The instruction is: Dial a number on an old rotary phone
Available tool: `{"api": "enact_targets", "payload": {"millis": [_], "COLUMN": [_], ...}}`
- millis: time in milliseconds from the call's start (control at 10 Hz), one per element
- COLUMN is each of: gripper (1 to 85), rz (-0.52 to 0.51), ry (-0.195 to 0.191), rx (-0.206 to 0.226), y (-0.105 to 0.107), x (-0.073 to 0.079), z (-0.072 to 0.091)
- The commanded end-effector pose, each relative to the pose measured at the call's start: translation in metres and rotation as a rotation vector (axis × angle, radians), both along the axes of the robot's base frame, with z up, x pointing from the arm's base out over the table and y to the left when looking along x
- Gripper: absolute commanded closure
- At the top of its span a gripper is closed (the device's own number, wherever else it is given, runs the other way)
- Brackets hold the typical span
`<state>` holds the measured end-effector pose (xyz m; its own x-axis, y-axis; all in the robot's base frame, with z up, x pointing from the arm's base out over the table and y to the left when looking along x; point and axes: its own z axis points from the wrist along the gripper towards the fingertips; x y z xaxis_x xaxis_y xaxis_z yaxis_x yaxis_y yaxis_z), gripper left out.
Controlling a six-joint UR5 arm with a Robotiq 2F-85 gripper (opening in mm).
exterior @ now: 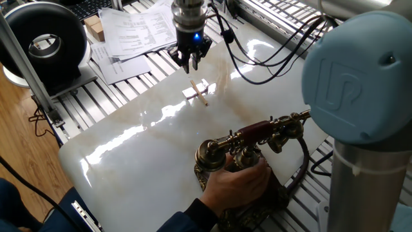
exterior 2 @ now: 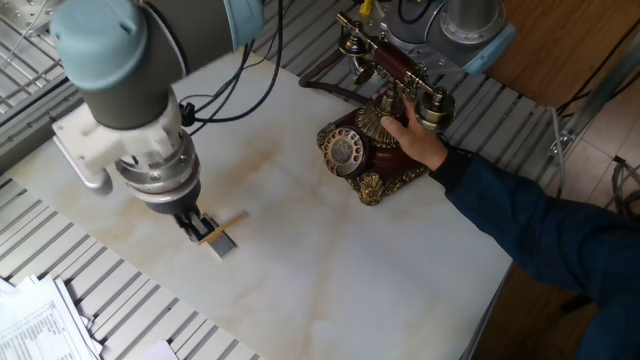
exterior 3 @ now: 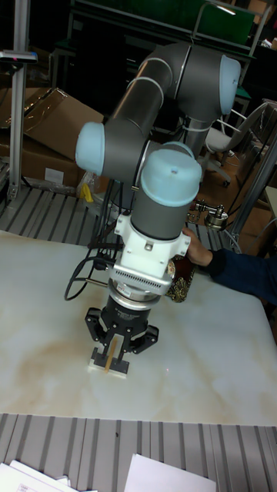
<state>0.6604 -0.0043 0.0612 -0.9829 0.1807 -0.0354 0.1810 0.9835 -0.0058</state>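
Observation:
The old rotary phone stands at the near right of the marble table, brass with a maroon handset resting on its cradle; its dial faces the table's middle. A person's hand holds the phone's body. My gripper hangs far from the phone, just above a thin pale wooden stick that rests on a small grey block. In the tall fixed view my gripper is open, its fingers hanging above the stick without closing on it.
Papers and a black round device lie beyond the table's far left edge. The person's blue sleeve reaches in from the near edge. Cables trail over the far edge. The phone's dark cord loops to the right.

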Motion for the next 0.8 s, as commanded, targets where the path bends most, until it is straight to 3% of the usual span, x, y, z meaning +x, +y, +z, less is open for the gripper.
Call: {"api": "enact_targets", "payload": {"millis": [0,700], "gripper": [54.3,54.3], "rz": [-0.004,-0.020], "ry": [-0.007,-0.033], "rx": [-0.007,-0.023], "y": [-0.002,0.003], "x": [-0.004,-0.007], "z": [-0.021,-0.040]}}
